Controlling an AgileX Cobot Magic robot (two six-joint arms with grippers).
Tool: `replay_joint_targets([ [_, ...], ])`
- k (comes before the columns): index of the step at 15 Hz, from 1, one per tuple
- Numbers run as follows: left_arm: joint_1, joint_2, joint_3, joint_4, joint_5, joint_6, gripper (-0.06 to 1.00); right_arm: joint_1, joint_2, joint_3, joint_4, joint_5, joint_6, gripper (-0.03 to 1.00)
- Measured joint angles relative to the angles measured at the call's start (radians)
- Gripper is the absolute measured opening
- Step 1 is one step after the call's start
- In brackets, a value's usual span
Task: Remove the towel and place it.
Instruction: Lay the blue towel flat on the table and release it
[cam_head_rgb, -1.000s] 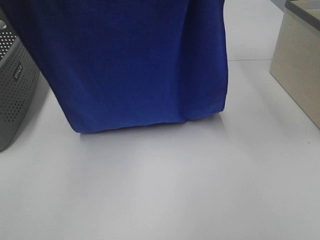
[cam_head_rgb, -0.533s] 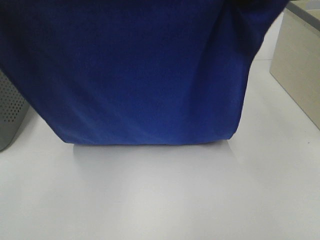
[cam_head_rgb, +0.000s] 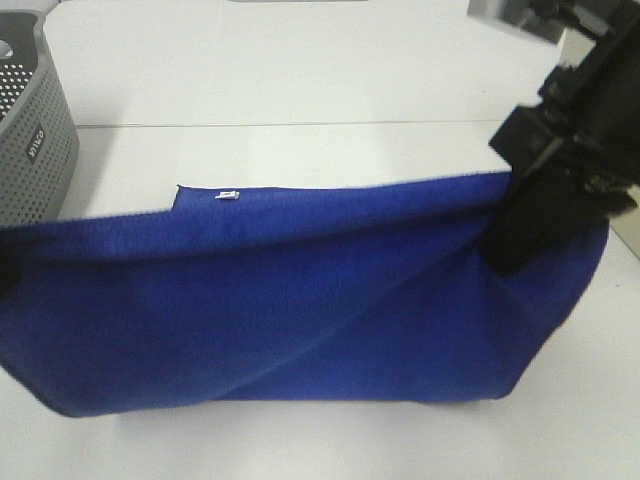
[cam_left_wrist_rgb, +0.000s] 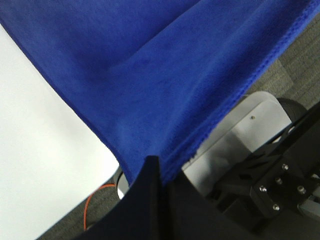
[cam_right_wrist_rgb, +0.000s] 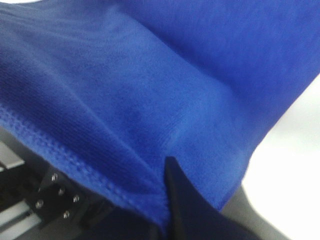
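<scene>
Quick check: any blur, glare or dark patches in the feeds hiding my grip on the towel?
Exterior high: towel and tag clear, right gripper a dark mass smeared near the top corner, table bright with faint shadow. Left wrist: hem stitching crisp, left gripper black and featureless, table blown white. Right wrist: softest view, pile slightly blurred, table washed out.

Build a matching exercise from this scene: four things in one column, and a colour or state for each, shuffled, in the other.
Things:
1. towel
2. basket
3. tag
4. right end effector

Descriptions:
A. grey, perforated
B. black, shut on the towel's edge
C. deep blue, stretched out
D. small, white

Pairs: 1-C, 2-A, 3-D, 4-B
</scene>
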Motion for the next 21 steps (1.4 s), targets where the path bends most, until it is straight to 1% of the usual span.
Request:
replay_joint_targets([
  [3,0.000,0.041,0.154,-0.059,-0.004,0.026,0.00,0.000,0.004,0.158,0.015,0.000,-0.005,0.02],
  [6,0.000,0.123,0.217,-0.107,-0.005,0.062,0.00,0.000,0.053,0.259,0.034,-0.001,-0.029,0.02],
  [9,0.000,0.195,0.236,-0.143,-0.003,0.095,0.00,0.000,0.120,0.284,0.036,-0.001,-0.052,0.02],
  [12,0.000,0.261,0.239,-0.146,0.000,0.105,0.00,0.000,0.183,0.303,0.062,-0.003,-0.087,0.02],
  [18,0.000,0.490,0.239,-0.153,-0.001,0.186,0.00,0.000,0.368,0.303,0.084,-0.006,-0.167,0.02],
  [21,0.000,0.569,0.239,-0.157,-0.003,0.202,0.00,0.000,0.462,0.302,0.091,-0.007,-0.193,0.02],
])
